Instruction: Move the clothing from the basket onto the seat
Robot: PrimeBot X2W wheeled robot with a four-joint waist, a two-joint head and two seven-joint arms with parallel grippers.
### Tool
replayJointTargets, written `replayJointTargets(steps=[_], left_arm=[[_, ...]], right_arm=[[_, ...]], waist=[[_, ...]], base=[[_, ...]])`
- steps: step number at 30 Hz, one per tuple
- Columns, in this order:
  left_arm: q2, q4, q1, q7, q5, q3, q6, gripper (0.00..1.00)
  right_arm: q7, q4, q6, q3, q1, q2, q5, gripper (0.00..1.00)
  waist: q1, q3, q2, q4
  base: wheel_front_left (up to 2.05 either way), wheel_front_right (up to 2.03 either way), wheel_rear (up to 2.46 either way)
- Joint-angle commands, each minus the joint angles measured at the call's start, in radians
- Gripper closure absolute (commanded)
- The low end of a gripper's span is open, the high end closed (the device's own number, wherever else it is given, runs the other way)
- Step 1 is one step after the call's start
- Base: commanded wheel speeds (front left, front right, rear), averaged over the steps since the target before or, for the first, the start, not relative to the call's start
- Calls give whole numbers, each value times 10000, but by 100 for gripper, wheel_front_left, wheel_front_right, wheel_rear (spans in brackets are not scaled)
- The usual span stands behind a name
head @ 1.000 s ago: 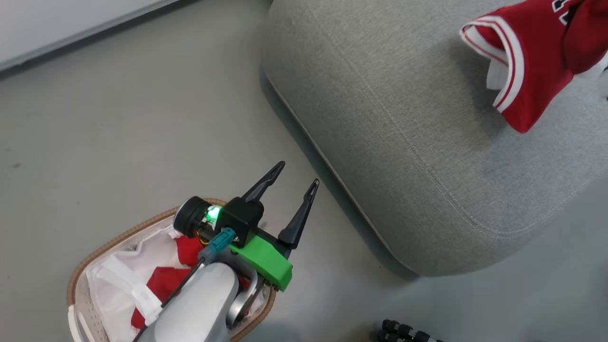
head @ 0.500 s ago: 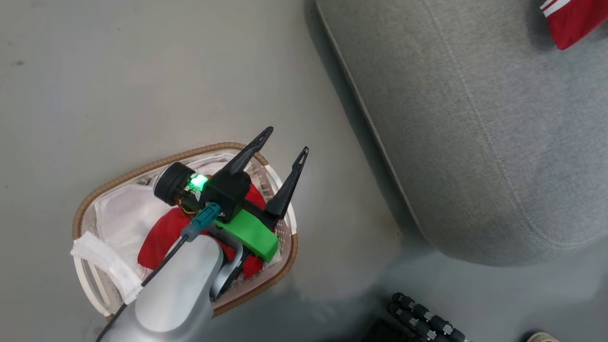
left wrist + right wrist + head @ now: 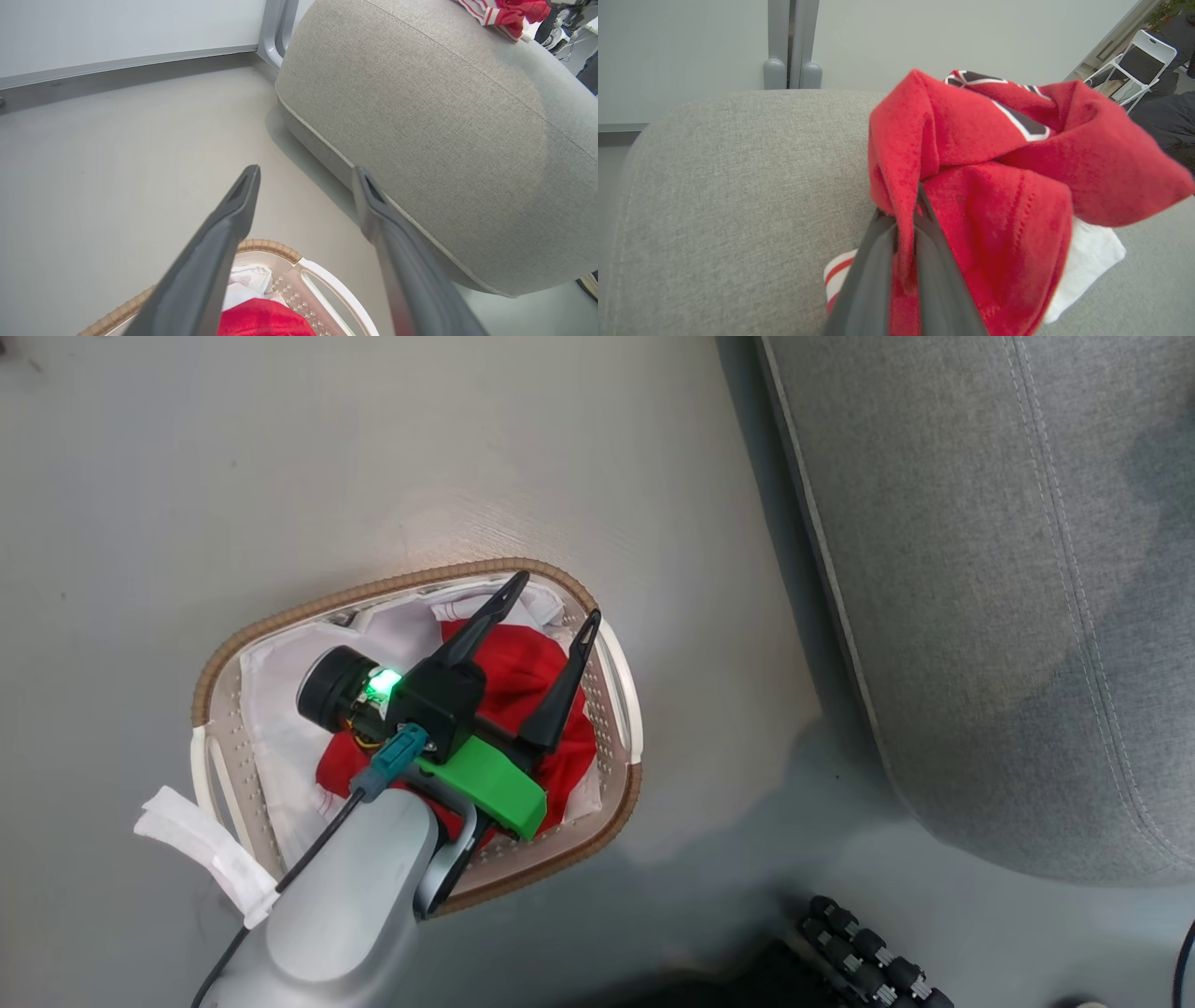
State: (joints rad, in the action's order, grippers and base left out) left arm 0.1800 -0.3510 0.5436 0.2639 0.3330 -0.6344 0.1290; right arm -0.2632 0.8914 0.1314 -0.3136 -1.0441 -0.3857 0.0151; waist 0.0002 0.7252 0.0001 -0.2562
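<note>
One red garment (image 3: 518, 663) lies in the basket (image 3: 411, 581) under the spread left claw (image 3: 557, 595); the right claw (image 3: 901, 207) pinches a red jersey (image 3: 994, 196).

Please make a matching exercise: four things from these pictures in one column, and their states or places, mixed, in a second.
1. left hand
2. right hand
3. oval white plastic basket with brown rim
4. large grey fabric seat

A. shut on red lettered jersey
B. on floor, red garment inside
C. open, above basket
D. under the held jersey

Pairs: 1-C, 2-A, 3-B, 4-D
</note>
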Motion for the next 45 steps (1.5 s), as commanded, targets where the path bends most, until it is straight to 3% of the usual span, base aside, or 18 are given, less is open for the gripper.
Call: replayJointTargets(steps=[1,2,13,24,36,45], left_arm=[[-27,-29,96,9,-23,69,32,0],[-56,-68,34,9,-4,111,32,0],[-421,-270,-846,8,-92,1283,32,0],[-979,-287,-2005,8,-618,3275,-59,0],[-1254,-282,-3381,8,-1219,5572,-233,0],[-1284,-258,-4186,8,-1583,6291,-122,0]], right_arm=[[-22,-65,-14,-168,428,81,46,71],[-22,-162,-14,-241,689,211,47,1],[-22,-2022,-14,-385,3457,1334,-206,0],[-22,-4624,-14,373,5504,2457,-798,0],[-22,-5570,-14,1995,7133,3074,-1110,0],[-22,-5559,-14,2358,8136,3234,-1248,0]], waist=[[-2,-237,-1,89],[-2,-354,-1,95],[-2,-1926,-1,101],[-2,-3828,-1,939],[-2,-5362,-1,2123],[-2,-6120,-1,2618]], base=[[0,0,0],[0,0,0],[0,0,0],[0,0,0],[0,0,0],[0,0,0]])
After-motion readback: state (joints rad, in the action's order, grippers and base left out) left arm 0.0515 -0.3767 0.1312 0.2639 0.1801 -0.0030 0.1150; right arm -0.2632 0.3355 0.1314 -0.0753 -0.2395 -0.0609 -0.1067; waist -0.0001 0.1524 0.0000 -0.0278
